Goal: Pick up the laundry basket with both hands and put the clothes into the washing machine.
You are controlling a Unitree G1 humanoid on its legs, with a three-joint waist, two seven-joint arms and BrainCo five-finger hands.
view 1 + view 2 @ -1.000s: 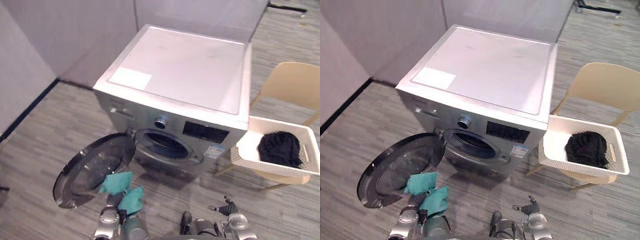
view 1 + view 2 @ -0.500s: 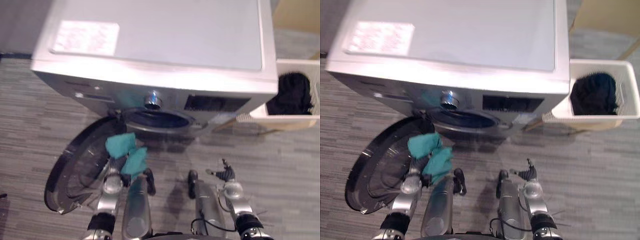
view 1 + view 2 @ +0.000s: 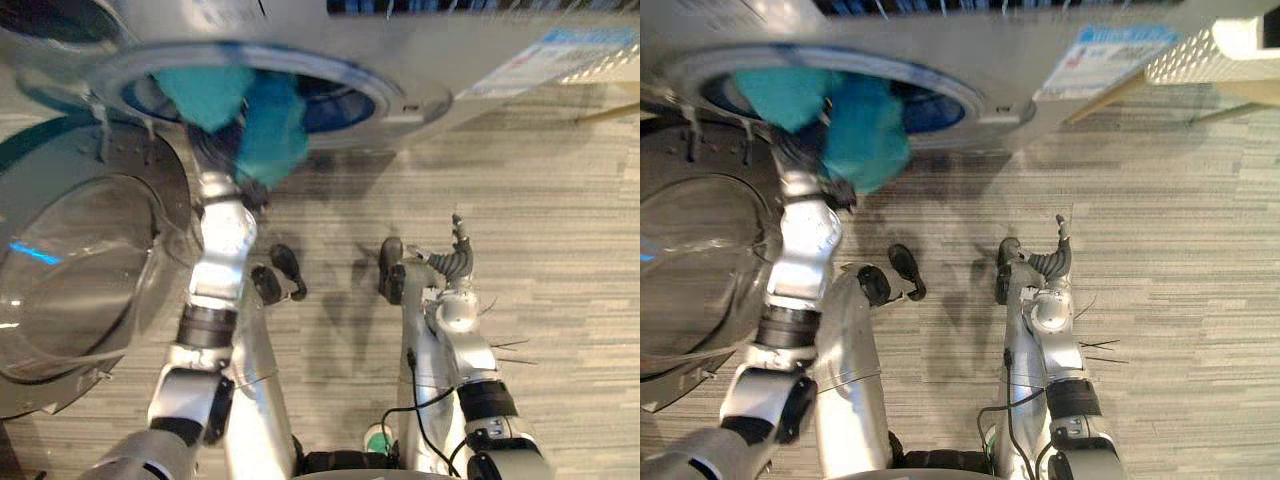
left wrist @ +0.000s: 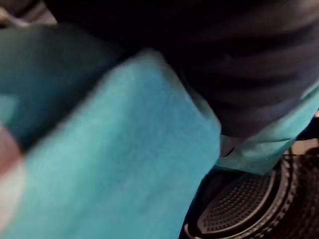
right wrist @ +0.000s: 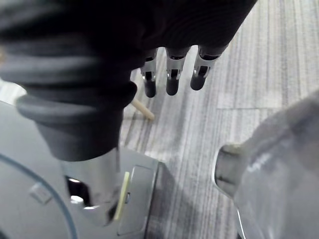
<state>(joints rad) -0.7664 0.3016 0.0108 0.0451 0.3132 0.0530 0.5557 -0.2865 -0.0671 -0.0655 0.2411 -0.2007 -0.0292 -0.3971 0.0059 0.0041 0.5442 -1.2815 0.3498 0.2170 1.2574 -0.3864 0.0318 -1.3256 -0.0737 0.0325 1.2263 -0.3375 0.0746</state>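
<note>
My left hand (image 3: 216, 158) is shut on a teal cloth (image 3: 245, 112) and holds it at the round opening (image 3: 340, 98) of the silver washing machine (image 3: 430, 55). The cloth bunches over the opening's lower rim and hides most of the hand. In the left wrist view the teal cloth (image 4: 114, 164) lies close across the hand, with the dark perforated drum (image 4: 239, 209) behind it. My right hand (image 3: 453, 262) hangs low over the floor to the right, fingers relaxed and holding nothing. A corner of the white laundry basket (image 3: 1230, 45) shows at the upper right.
The washer's round glass door (image 3: 75, 270) stands swung open to the left, beside my left arm. A pale wooden chair leg (image 3: 1110, 100) slants under the basket. Grey striped floor (image 3: 560, 230) spreads to the right of the machine.
The camera has dipped and come closer to the machine's front. My left hand has carried the teal cloth from in front of the door up to the drum opening. The right hand stays low.
</note>
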